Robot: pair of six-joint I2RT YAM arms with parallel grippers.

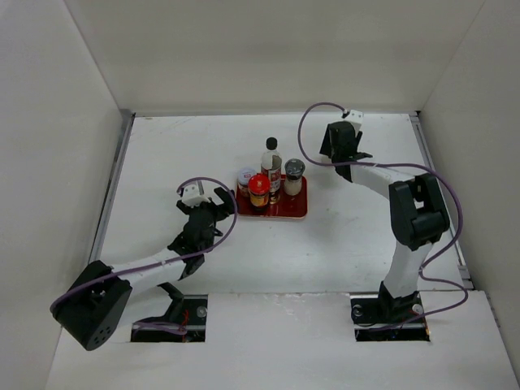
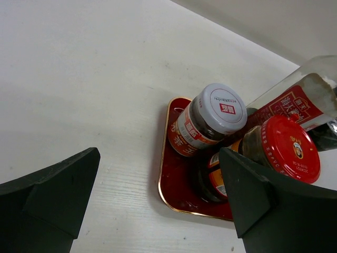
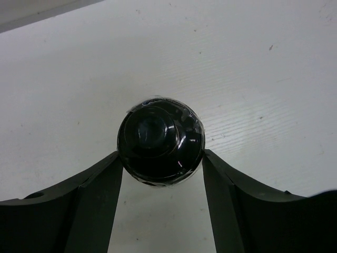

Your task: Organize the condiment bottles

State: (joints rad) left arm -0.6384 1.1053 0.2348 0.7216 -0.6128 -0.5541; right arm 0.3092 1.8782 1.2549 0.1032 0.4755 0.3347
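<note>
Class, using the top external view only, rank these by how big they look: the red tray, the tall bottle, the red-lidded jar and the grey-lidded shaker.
1. red tray
2. tall bottle
3. red-lidded jar and grey-lidded shaker: these look about alike, so I leave them unranked.

On the tray [image 1: 294,208]: jars [image 1: 258,191] left, tall bottle [image 1: 271,166] middle, shaker [image 1: 293,175] right.
</note>
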